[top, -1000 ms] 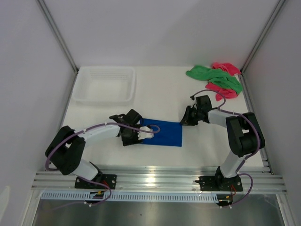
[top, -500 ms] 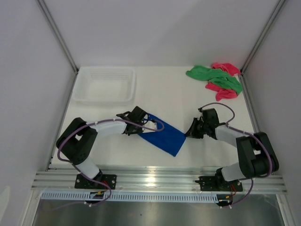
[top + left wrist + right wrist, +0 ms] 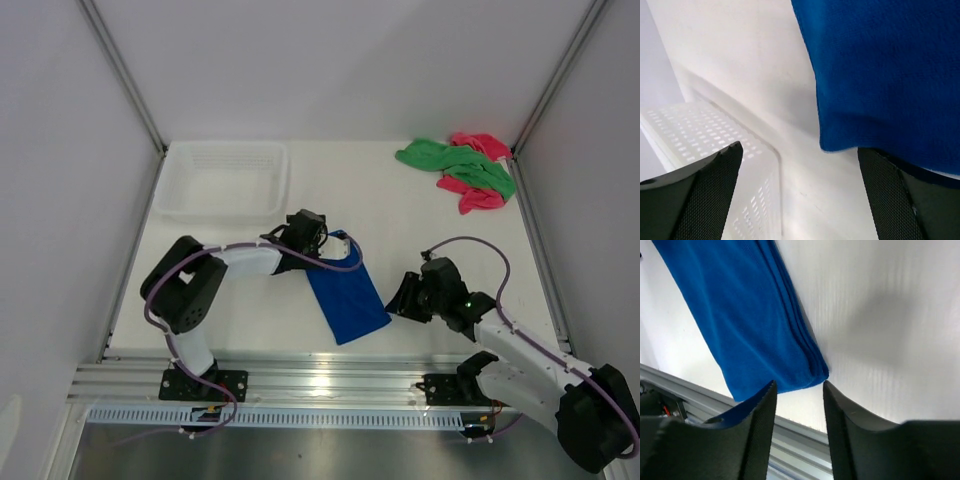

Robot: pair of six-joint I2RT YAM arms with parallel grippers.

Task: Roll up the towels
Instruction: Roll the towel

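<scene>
The royal blue towel point(image 3: 346, 292) lies folded as a narrow strip on the white table, slanting from mid-table toward the near edge. My left gripper point(image 3: 320, 236) is at its far end, open wide; the blue towel point(image 3: 880, 75) lies just past the right fingertip, with nothing between the jaws point(image 3: 800, 190). My right gripper point(image 3: 401, 300) sits beside the strip's near right corner, open part way point(image 3: 799, 386) with bare table between the fingers and the blue towel's point(image 3: 740, 315) corner just beyond them. The green towel point(image 3: 460, 163) and pink towel point(image 3: 478, 197) lie crumpled together at the far right corner.
A white plastic basket point(image 3: 222, 182) stands at the far left, and its perforated wall point(image 3: 705, 135) is close beside my left gripper. A metal rail point(image 3: 330, 380) runs along the near table edge. White walls enclose the table.
The blue towel swung from lying crosswise to slanting toward the near edge. The left gripper carried its end farther back, the right gripper came nearer. Both closed, then opened and released it.
</scene>
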